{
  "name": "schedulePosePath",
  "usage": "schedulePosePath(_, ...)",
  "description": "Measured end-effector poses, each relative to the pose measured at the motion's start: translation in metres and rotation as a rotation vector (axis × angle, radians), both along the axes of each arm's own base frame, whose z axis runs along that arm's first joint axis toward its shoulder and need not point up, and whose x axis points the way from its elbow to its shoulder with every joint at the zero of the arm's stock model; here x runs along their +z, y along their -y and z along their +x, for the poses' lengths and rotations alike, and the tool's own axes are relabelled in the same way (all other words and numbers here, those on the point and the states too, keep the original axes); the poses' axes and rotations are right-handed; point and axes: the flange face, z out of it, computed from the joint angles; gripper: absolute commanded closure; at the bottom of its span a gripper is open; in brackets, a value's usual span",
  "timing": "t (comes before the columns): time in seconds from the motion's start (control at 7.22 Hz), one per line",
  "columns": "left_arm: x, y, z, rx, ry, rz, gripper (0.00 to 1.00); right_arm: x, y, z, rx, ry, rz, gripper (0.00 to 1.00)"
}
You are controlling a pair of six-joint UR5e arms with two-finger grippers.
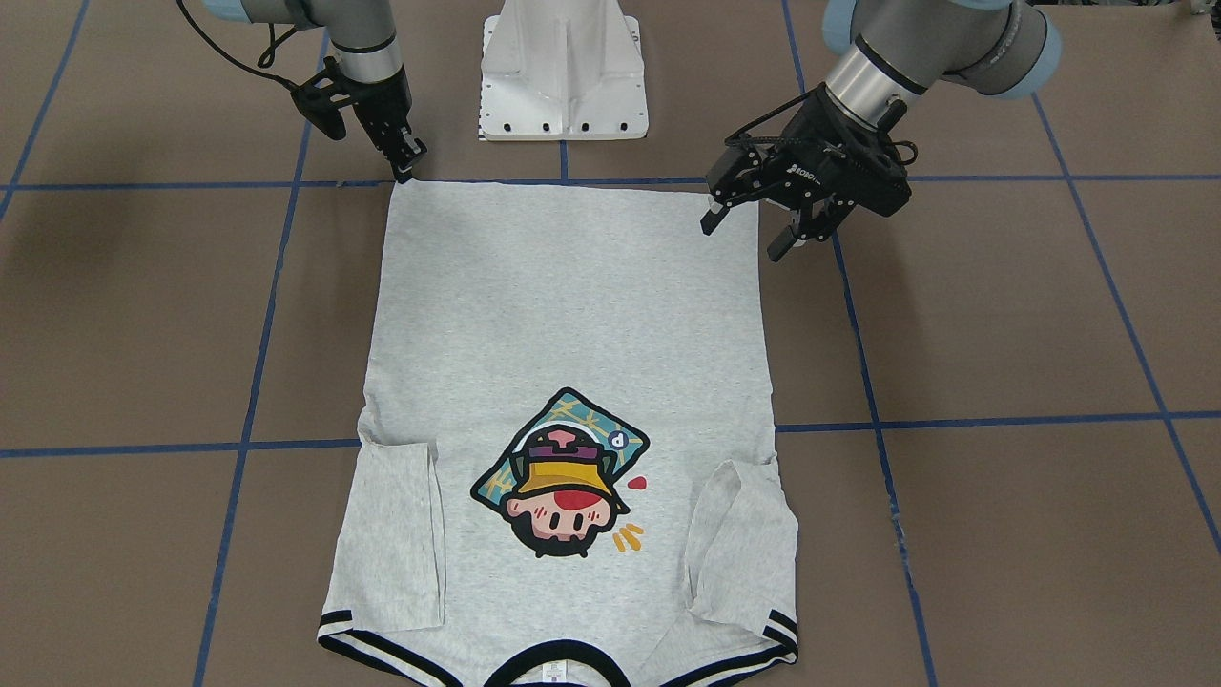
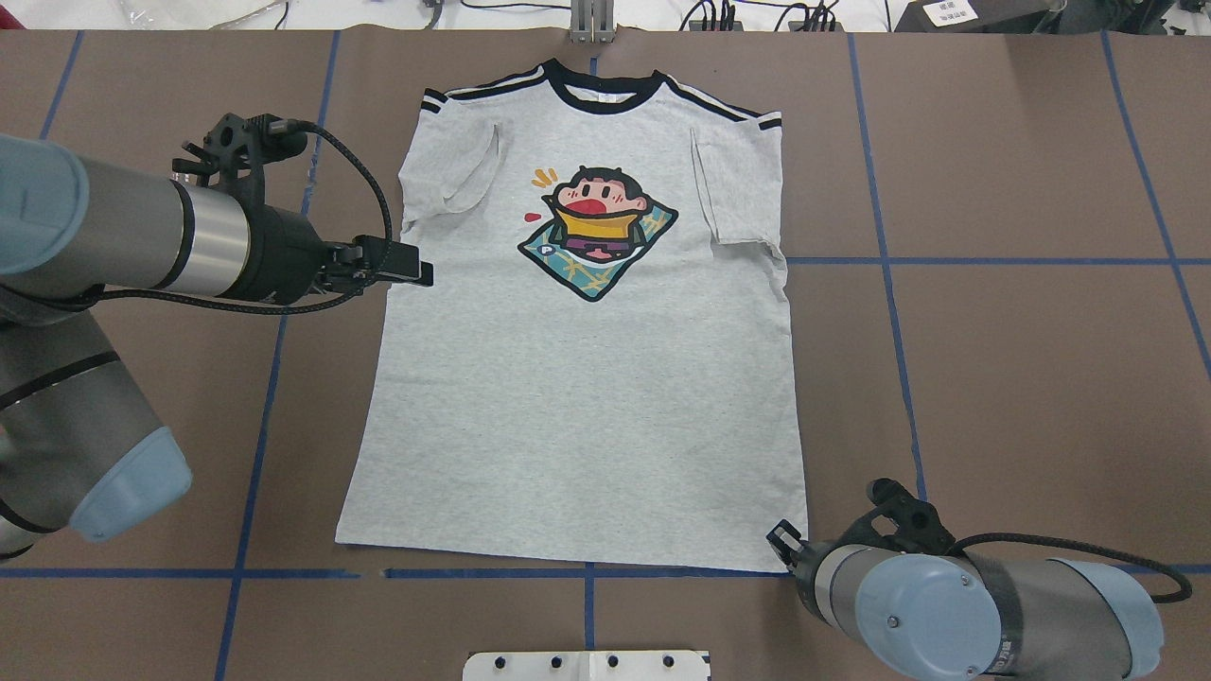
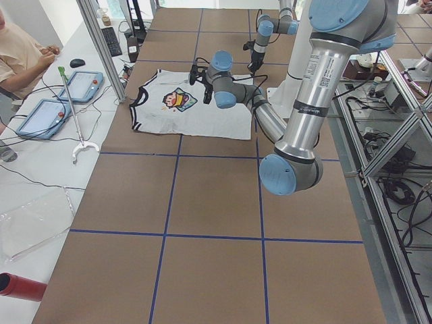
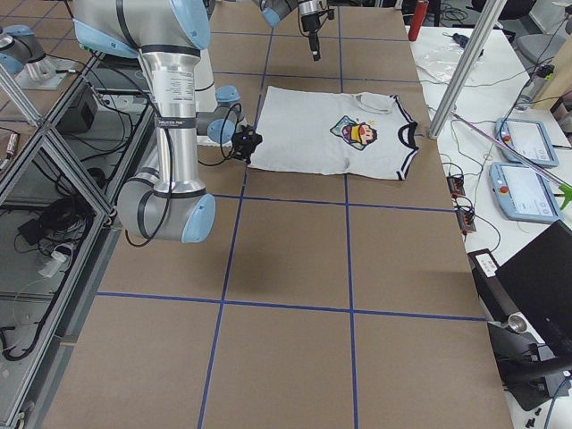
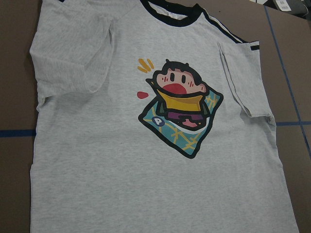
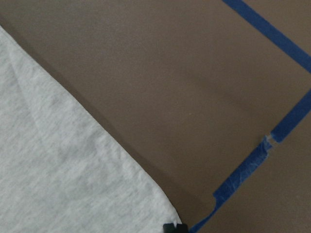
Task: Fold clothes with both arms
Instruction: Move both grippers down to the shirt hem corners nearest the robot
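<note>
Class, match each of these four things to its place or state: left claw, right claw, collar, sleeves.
1 left claw
2 right claw
3 collar
4 sleeves

A folded in over the shirt's front
B open, by a side edge
C black, at the end farthest from the robot
D tip at a hem corner

Pairs: 1-B, 2-D, 3-C, 4-A

Grey T-shirt (image 5: 146, 145), sleeves folded in
</note>
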Motion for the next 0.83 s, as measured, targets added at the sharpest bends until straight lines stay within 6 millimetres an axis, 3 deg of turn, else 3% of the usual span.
schedulePosePath(0.28, 0.006, -0.053, 0.032, 0.024, -0.02, -0.165, 0.05, -0.02, -0.003, 0.012, -0.019, 0.046, -0.012, 1.0)
schedulePosePath(0.55, 0.03, -0.115, 0.062, 0.03, 0.005, -0.308, 0.05, -0.027, 0.002, 0.02, -0.049, 0.068, -0.051, 1.0)
schedulePosePath(0.83, 0.061, -0.161, 0.084, -0.014, 0.08, -0.401, 0.05, -0.03, 0.013, 0.027, -0.049, 0.077, -0.072, 1.0)
